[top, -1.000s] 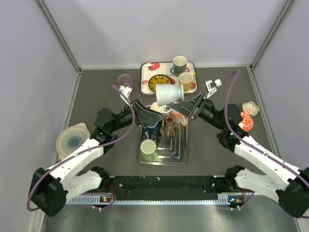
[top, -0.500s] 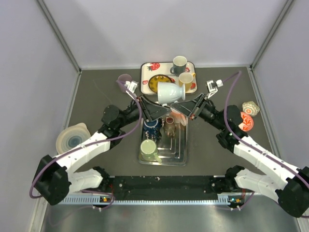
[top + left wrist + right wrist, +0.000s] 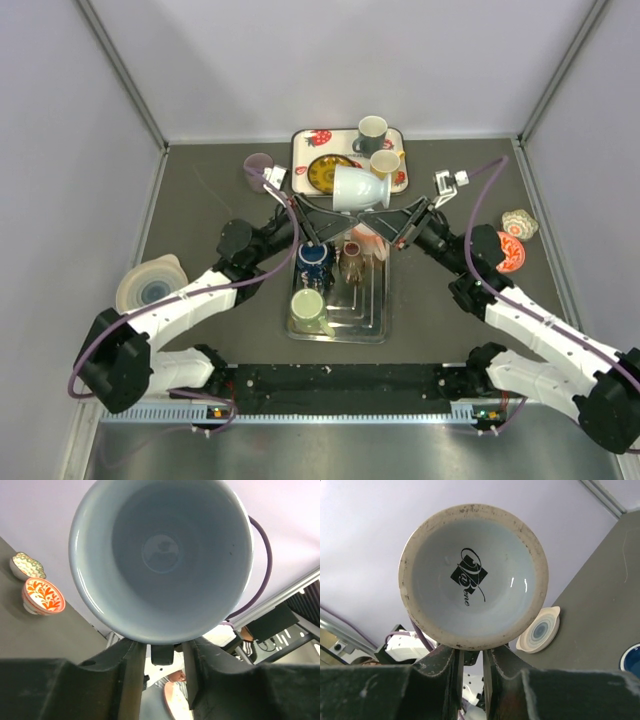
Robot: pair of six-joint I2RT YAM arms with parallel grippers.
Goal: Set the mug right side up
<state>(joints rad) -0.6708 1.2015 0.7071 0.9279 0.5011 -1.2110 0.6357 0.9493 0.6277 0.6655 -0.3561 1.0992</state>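
Pale blue-white glaze fills both of my wrist feeds: the mug hangs in the air above the far end of the steel tray, clear of the table. It lies on its side, neither rim-down nor upright. The left wrist camera looks straight into its mouth and the right wrist camera looks straight at its stamped foot. So the opening faces my left arm and the base faces my right.

I judge it is held this way because the turn is about halfway done. With an arm at each end, one can carry the mug while the other takes a fresh hold to finish the rotation. Doing it high above the steel tray keeps it off the cups standing in there.

The right claw is nearly closed. Its fingers are pinched on a pale part just under the foot ring, so I read it as the one carrying the mug. The left claw sits just under the lower rim with its fingers partly apart. A dark piece I cannot identify stands between them, with slivers of light on either side. It looks open and seems to be clamping nothing.
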